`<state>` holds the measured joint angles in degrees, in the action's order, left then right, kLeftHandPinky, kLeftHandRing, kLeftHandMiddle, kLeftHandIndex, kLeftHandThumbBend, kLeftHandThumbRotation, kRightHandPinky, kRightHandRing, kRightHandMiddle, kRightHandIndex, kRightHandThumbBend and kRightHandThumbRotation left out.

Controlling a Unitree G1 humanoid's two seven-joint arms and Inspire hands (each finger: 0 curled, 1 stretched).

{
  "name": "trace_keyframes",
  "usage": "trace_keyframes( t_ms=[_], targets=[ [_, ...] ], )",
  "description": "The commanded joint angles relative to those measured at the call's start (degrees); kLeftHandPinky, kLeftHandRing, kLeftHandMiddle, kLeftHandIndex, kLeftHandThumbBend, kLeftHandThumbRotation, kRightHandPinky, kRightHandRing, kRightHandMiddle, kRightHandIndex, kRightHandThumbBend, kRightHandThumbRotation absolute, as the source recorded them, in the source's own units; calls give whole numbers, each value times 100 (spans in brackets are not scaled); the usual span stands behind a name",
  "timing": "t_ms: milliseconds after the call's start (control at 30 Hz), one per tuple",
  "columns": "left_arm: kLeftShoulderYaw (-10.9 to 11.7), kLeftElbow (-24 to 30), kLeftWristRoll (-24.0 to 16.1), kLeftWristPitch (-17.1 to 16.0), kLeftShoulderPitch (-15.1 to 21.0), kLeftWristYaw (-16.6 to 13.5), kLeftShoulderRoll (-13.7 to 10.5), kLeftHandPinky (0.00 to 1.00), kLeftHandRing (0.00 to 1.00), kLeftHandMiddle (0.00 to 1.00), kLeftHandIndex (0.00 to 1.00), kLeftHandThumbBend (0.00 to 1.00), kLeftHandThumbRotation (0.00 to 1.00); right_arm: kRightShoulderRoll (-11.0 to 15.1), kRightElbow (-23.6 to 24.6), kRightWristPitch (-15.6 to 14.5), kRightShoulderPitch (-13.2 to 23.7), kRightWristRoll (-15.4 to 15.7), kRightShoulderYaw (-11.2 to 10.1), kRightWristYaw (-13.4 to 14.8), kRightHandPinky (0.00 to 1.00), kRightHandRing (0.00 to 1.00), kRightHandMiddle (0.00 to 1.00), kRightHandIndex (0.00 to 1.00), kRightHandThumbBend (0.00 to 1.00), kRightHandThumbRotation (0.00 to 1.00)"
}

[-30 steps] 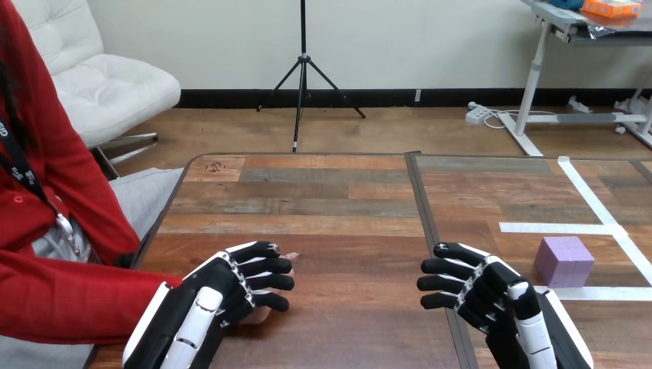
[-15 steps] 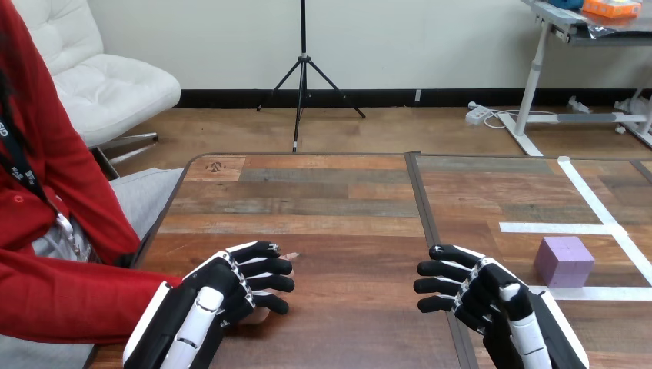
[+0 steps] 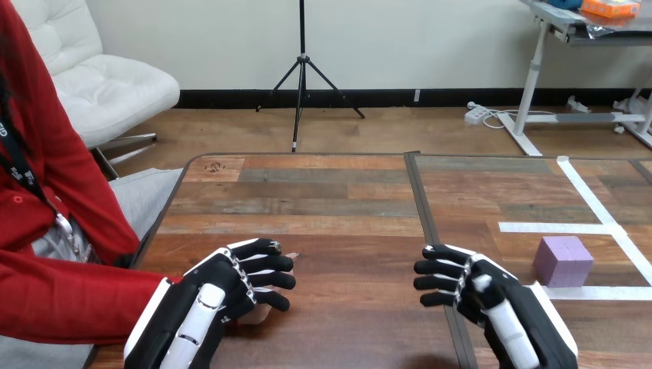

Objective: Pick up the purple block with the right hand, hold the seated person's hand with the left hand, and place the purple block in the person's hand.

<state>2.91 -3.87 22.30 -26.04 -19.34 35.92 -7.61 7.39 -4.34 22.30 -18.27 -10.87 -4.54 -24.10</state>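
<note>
Left robot hand (image 3: 219, 296) hovers at about 7 o'clock, well above the surface (image 3: 338, 207), over the person's hand (image 3: 259, 314). I see its fingers half open above that hand, so I do not call that a grip. A little of the person's hand shows beneath the robot fingers, and one fingertip shows past them toward 1 o'clock. The person's red sleeve (image 3: 69, 300) comes in from 9 o'clock and ends right at the robot wrist.

Right robot hand (image 3: 480, 288) is at about 5 o'clock, well above the wood. Its fingers are bent inward, pointing toward 9 o'clock, and it is open, holding nothing.

The purple block (image 3: 563, 260) is on the surface at about 4 o'clock, upright and flat on its base. From the right robot hand it lies toward 2 o'clock, beside and below the back of that hand, and the curled fingers face away from it. The two do not touch. The block stands in the corner of the white tape (image 3: 592, 201) lines, with one strip running just under its near edge.
</note>
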Motion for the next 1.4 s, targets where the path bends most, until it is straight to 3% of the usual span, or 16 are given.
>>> trace_keyframes(
  t_ms=[0, 133, 333, 800, 1367],
  targets=[
    [-6, -65, 67, -21, 494, 66, 11, 57, 67, 69, 69, 50, 81, 302, -365, 92, 1155, 330, -139, 254, 67, 72, 74, 74, 88, 84],
    [-13, -96, 44, -14, 540, 60, 20, 58, 67, 69, 69, 51, 81, 499, -687, 254, 1585, 715, -197, 502, 67, 72, 74, 75, 86, 84],
    [-26, -72, 52, 47, 575, 39, 29, 57, 67, 69, 68, 53, 80, 717, -1008, 246, 2098, 1094, -253, 867, 66, 73, 74, 74, 85, 86],
    [4, -133, -18, -5, 696, 26, 3, 56, 66, 67, 67, 51, 82, 1353, -1965, 478, 3140, 1547, -318, 1303, 70, 76, 77, 76, 78, 85],
    [-17, -89, -30, 54, 687, -10, 21, 54, 65, 66, 66, 52, 84, 2073, -2836, 256, 3982, 2154, -181, 1821, 74, 80, 81, 80, 83, 85]
  ],
)
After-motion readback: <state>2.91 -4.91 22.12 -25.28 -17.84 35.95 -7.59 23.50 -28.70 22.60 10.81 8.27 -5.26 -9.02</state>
